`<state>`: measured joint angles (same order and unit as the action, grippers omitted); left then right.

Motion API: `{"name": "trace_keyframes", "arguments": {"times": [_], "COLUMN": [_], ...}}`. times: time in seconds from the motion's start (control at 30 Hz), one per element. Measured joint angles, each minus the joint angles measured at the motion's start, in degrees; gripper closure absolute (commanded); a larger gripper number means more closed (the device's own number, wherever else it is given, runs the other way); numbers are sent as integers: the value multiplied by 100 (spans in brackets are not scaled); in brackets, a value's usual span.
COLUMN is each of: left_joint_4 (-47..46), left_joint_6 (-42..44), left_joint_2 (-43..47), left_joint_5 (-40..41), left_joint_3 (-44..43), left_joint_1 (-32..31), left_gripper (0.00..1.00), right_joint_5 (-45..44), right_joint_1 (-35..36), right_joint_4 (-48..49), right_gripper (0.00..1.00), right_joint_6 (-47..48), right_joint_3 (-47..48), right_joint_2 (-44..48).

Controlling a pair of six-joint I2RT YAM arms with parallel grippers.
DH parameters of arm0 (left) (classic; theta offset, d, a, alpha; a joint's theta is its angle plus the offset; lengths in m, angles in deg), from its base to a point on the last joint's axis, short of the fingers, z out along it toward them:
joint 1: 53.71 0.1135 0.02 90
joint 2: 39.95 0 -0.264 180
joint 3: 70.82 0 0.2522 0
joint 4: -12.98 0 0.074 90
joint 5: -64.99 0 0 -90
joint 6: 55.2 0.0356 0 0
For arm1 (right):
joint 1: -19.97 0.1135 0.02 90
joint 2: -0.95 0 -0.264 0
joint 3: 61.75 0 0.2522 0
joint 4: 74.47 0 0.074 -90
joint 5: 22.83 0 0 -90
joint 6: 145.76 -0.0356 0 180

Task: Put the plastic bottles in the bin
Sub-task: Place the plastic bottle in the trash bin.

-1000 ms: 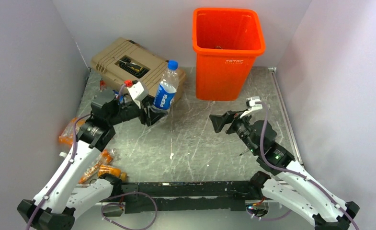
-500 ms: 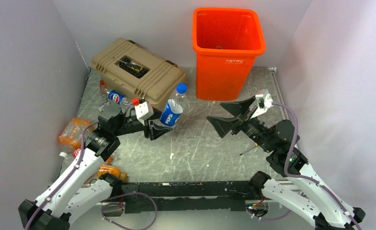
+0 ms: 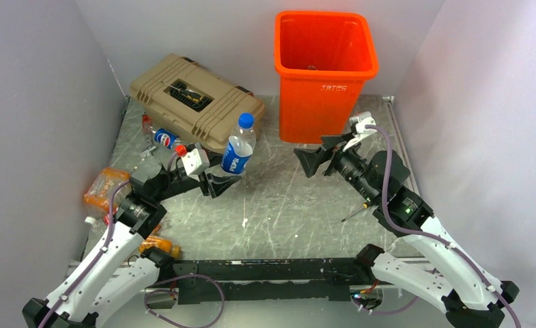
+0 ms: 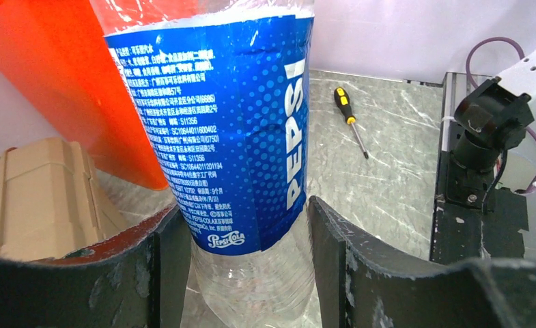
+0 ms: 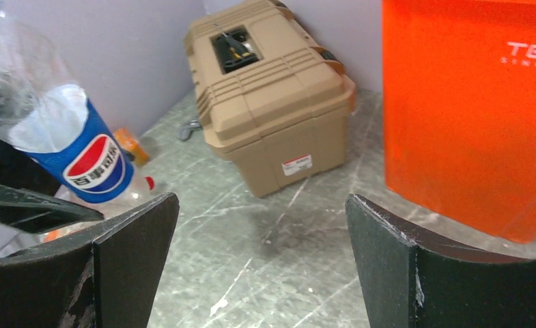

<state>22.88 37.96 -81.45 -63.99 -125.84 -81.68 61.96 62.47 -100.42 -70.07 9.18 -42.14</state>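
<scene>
A robot lab's test cell: plain walls (image 3: pixel 39 82) box a grey marble-patterned table (image 3: pixel 278 198) (toolbox (image 3: pixel 196 102), screwdriver (image 4: pixel 347 109) about).

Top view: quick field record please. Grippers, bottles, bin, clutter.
left gripper: shut on Pepsi bottle, near upright, blue cap on
right gripper: open, empty, near the bin's front
bin: orange, upright, at the back
second bottle: lying beside toolbox, red cap
screwdriver: lying loose, right side
</scene>
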Motion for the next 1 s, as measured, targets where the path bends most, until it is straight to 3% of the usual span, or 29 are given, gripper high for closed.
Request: {"name": "trace_keyframes", "arguments": {"times": [0.43,0.77,1.0], "left_joint_4": [-129,-243,-286], "left_joint_6": [-2,-46,-136], "left_joint_2": [-37,22,37], "left_joint_5": [330,643,675], "left_joint_3": [85,210,214], "left_joint_1": [0,0,-2], "left_gripper": [72,72,72], "right_joint_5": [-658,81,807], "right_joint_1": [-2,-2,-2], "right_joint_4": [68,289,402], "right_gripper": [1,0,2], "right_joint_6": [-87,-164,-382], "right_joint_3": [-118,-63,660], "right_joint_2": [116,37,-485]}}
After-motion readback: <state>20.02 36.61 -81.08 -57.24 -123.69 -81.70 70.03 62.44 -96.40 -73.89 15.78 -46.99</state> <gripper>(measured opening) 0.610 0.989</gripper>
